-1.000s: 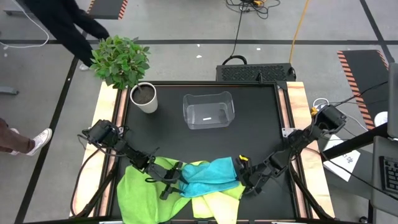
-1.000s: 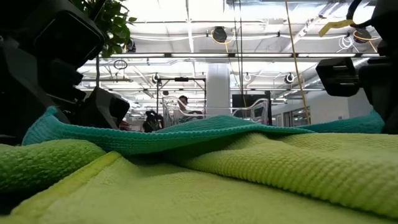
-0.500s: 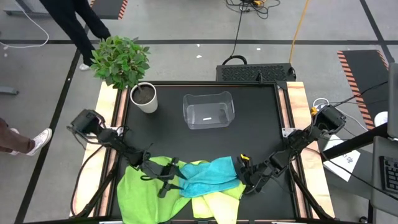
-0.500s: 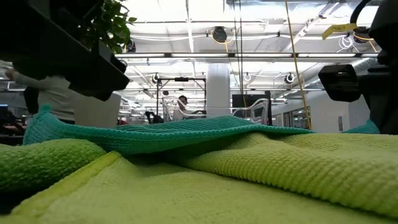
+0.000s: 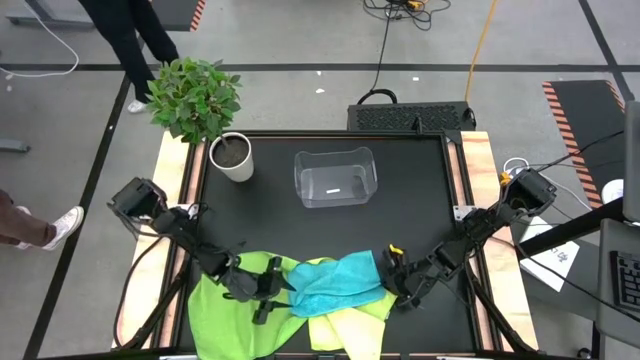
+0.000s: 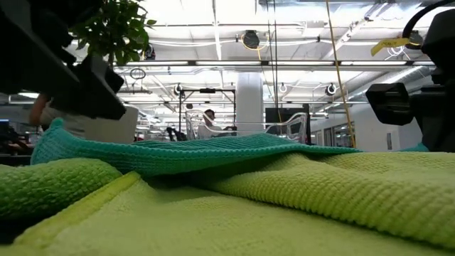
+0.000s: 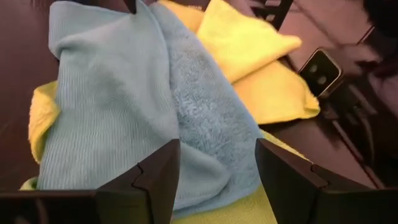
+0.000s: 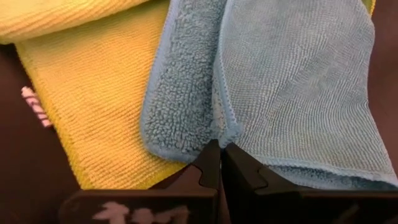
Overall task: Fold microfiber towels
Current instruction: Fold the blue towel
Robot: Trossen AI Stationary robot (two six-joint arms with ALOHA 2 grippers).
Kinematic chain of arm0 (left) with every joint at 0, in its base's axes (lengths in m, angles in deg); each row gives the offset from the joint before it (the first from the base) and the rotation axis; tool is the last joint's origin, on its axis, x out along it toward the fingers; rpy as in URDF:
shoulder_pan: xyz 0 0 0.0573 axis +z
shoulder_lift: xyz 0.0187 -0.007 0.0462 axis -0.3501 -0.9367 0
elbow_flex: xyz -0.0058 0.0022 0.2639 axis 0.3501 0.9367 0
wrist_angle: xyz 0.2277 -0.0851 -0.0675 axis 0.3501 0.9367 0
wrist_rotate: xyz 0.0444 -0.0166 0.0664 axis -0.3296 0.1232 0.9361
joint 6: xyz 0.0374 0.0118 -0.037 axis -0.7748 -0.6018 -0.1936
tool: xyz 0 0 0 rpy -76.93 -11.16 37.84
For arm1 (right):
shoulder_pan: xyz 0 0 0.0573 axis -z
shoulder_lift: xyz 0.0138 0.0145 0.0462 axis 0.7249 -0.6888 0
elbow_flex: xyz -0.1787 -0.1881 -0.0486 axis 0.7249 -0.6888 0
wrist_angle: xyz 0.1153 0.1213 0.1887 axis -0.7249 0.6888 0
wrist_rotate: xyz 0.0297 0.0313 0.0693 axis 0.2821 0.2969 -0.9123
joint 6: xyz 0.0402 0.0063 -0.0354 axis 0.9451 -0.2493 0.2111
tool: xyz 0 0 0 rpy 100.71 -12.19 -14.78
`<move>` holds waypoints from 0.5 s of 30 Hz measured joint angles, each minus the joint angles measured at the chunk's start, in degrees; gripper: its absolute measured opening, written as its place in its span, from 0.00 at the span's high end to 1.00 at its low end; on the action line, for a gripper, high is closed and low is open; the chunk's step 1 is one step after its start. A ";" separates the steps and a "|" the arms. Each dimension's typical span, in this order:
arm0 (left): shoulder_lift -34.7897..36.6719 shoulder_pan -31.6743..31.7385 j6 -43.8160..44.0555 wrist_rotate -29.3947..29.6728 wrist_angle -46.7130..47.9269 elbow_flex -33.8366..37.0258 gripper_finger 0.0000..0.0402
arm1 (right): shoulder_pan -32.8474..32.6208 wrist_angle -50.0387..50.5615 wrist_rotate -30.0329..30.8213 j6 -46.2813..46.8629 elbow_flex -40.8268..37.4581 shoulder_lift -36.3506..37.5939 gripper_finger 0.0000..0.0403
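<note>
1. The three microfiber towels lie heaped together at the table's (image 5: pixel 420 170) near edge, about midway along it; the turquoise towel (image 5: pixel 338 283) lies on top, the bright green towel (image 5: pixel 215 315) spreads toward the near-left corner, and the pale yellow-green towel (image 5: pixel 345 322) shows beneath and beside the turquoise one.
2. The turquoise towel looks doubled over on itself, one layer lapped on another in both wrist views; I judge that a first rough fold at most, since its edges do not line up; the other two cloths lie rumpled and unfolded, so most of the task is left.
3. The clear plastic bin (image 5: pixel 335 178) stands toward the far edge with no cloth in it; a potted plant (image 5: pixel 200 110) stands at the far-left corner.
4. The left gripper (image 7: pixel 217 171) hangs over the left end of the turquoise towel with its fingers spread and nothing between them; the right gripper (image 8: pixel 219 163) sits at that towel's right end with its fingers pressed together, right at the towel's hem; whether cloth is pinched there is hard to make out.
5. How far the green and yellow-green cloths run under the pile is hidden; the low view shows cloth up close and the room beyond; a person (image 5: pixel 130 30) beyond the far-left corner is cut off.
</note>
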 joint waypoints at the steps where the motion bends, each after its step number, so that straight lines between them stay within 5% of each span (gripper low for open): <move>1: 0.00 -0.64 -0.15 1.46 3.23 -1.12 0.47 | 0.02 0.02 0.02 0.02 0.00 0.00 1.00; 6: 0.00 -3.44 0.07 11.48 15.59 -4.32 0.47 | 0.00 0.06 0.00 0.29 0.00 0.00 1.00; 15: -0.09 -2.52 3.37 12.78 13.68 -4.34 0.47 | 0.02 -0.39 0.00 0.80 0.00 0.00 1.00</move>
